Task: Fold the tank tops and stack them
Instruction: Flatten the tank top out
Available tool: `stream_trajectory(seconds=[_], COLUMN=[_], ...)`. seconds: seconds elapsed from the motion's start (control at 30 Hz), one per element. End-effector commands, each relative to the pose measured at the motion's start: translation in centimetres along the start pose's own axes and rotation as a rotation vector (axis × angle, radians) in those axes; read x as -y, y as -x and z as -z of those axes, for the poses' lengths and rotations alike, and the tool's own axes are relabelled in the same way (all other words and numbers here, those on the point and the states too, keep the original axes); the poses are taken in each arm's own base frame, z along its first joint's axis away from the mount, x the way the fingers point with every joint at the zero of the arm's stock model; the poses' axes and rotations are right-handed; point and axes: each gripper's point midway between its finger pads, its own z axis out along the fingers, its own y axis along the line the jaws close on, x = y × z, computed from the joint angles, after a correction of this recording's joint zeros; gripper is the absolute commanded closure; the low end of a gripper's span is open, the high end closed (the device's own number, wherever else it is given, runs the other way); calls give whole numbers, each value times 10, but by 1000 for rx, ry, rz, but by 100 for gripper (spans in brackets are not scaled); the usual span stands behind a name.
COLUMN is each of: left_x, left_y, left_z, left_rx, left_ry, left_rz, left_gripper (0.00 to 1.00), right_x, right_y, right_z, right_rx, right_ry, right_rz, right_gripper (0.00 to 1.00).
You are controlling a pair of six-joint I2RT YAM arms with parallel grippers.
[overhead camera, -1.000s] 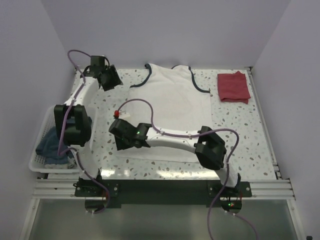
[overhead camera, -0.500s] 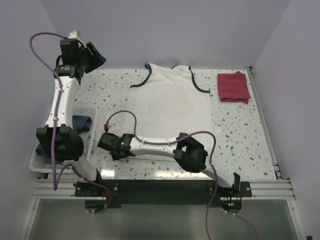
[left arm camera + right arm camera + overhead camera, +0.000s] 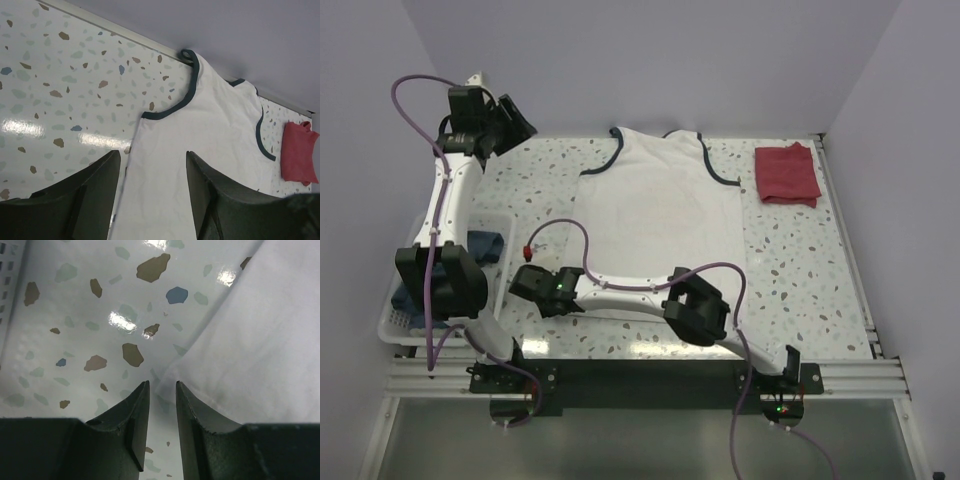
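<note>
A speckled terrazzo table (image 3: 790, 270) is enclosed on three sides by plain pale walls (image 3: 670, 60), and overhead light is reflected as glare on its glossy top in both wrist views. At the near left of this surface the right gripper (image 3: 162, 422) is held low, its jaws set only a narrow slit apart, with bare tabletop seen between them. The near left hem corner of the white tank top (image 3: 260, 340) lies just ahead of its fingertips. The left gripper (image 3: 152, 195) is raised high by the far left corner, with its jaws spread wide, and is pointed down toward the same garment. The white tank top is spread flat across the middle of the table, with its navy-trimmed neck turned toward the back wall. The dark red tank top (image 3: 787, 173) is laid folded at the far right corner, well apart from it. A white basket (image 3: 395, 325) holding blue cloth (image 3: 485, 245) is seen at the table's left edge.
</note>
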Motion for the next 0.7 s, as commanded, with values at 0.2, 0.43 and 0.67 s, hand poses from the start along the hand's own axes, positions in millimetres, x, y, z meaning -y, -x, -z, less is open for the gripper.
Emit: stream_trajectory(seconds=[0.2,0.43,0.67], left_x=[-1,-12,-12], left_y=[-5,-37,-139], left_z=[-9,-20,-41], left_rx=[-8,-63,-217], left_ry=[-19,10,29], left_rz=[1,7,35], left_gripper=[41,42,41], right_x=[20,42,62], right_y=[-28,-46,-87], right_z=[-15,32,89], right_rx=[-48,-109,-164], right_ry=[-78,-4,228], right_rz=[44,85,76], right_gripper=[88,100,100])
